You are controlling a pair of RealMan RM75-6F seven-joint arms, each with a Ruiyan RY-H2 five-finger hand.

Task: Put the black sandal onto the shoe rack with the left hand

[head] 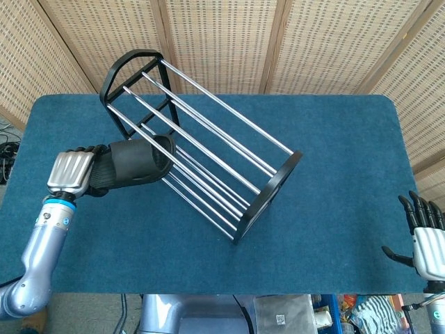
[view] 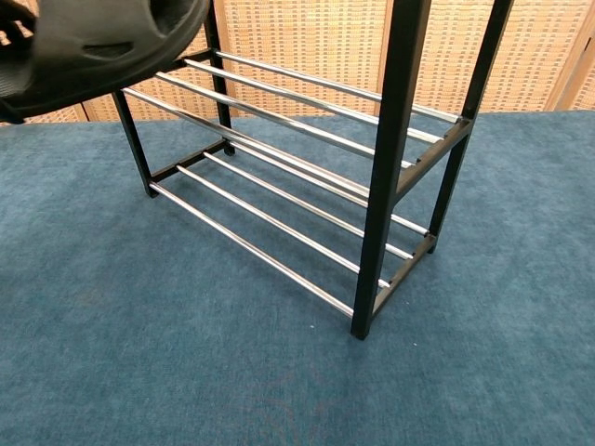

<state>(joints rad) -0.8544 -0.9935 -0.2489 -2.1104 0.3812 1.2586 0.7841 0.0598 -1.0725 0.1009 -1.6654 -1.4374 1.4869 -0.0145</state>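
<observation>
My left hand (head: 76, 174) grips the heel end of the black sandal (head: 141, 160) and holds it in the air, toe toward the shoe rack (head: 201, 142). In the head view the sandal's toe overlaps the rack's front rods near its left end. The chest view shows the sandal (view: 93, 46) high at the top left, in front of the rack's upper tier (view: 307, 121); only some of the hand's fingers show there. My right hand (head: 425, 240) is held above the table's near right corner, fingers spread and holding nothing.
The black rack with chrome rods stands diagonally across the blue carpeted table (head: 334, 160). Woven screens (head: 222, 42) close off the back. Bare carpet lies in front of the rack and to its right.
</observation>
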